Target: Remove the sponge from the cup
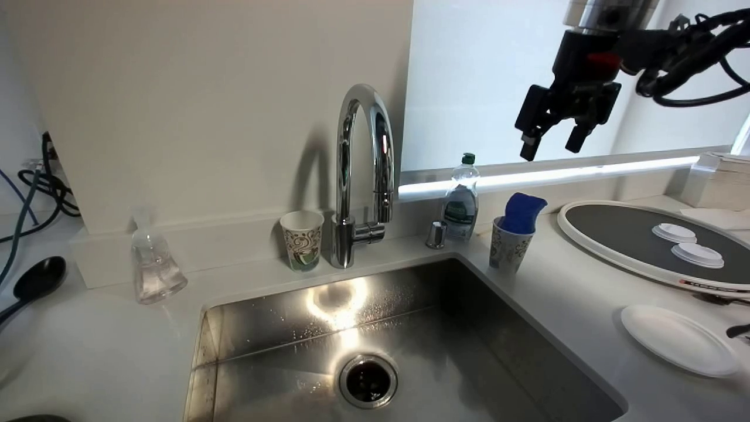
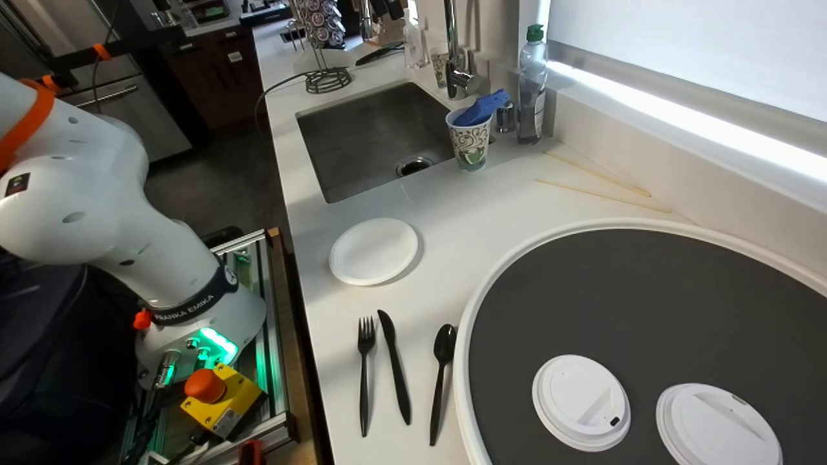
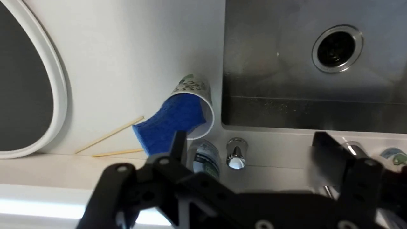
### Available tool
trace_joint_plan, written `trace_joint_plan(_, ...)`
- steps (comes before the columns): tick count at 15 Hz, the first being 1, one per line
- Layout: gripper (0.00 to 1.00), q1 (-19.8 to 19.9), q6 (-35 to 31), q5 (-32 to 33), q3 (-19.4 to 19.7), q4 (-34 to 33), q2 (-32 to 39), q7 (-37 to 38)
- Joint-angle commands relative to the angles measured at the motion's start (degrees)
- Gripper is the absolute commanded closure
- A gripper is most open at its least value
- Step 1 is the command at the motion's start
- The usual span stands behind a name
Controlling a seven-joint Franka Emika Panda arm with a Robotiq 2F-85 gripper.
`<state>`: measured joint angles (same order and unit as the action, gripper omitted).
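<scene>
Sponge (image 1: pixel 523 212), blue, sits partway in patterned paper cup (image 1: pixel 510 253) on bench (image 1: pixel 562 287) in an exterior view; hand (image 1: pixel 552 146) hangs well above, to pic right, fingers (image 1: pixel 577 140) spread. In an exterior view, cup stands upright just beside sink (image 2: pixel 365 142), sponge jutting over rim. Wrist view: sponge mostly outside gap btwn fingers, one fingertip overlapping its end.

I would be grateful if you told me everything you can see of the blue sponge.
The sponge is a bright blue, fairly flat block with a matte, finely textured, foam-like look and some inward-curving edges. It stands aslant in the swirl-patterned paper cup on the counter beside the sink: the lower part is hidden inside, while the upper part sticks out above the rim and leans over it, apparently resting against it. The open gripper hangs above, apart from it.
</scene>
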<state>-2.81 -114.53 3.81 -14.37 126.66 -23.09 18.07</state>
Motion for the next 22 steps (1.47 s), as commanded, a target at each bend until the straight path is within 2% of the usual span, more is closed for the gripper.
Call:
trace_joint_plan(1, 0.00, 1.63, -1.43, 2.80, 0.83, 0.76, 2.24, 5.77)
trace_joint_plan(7, 0.00, 2.38, -3.75, -0.35, 4.48, 0.46, 6.43, 9.27)
trace_joint_plan(16, 0.00, 2.38, -10.09, -7.68, 9.19, 0.80, 11.82, 7.99)
trace_joint_plan(17, 0.00, 2.54, -9.09, -5.77, 8.69, 0.22, 11.81, 9.47)
trace_joint_plan(22, 0.00, 2.36, -8.27, -5.55, 8.99, -0.14, 11.73, 8.21)
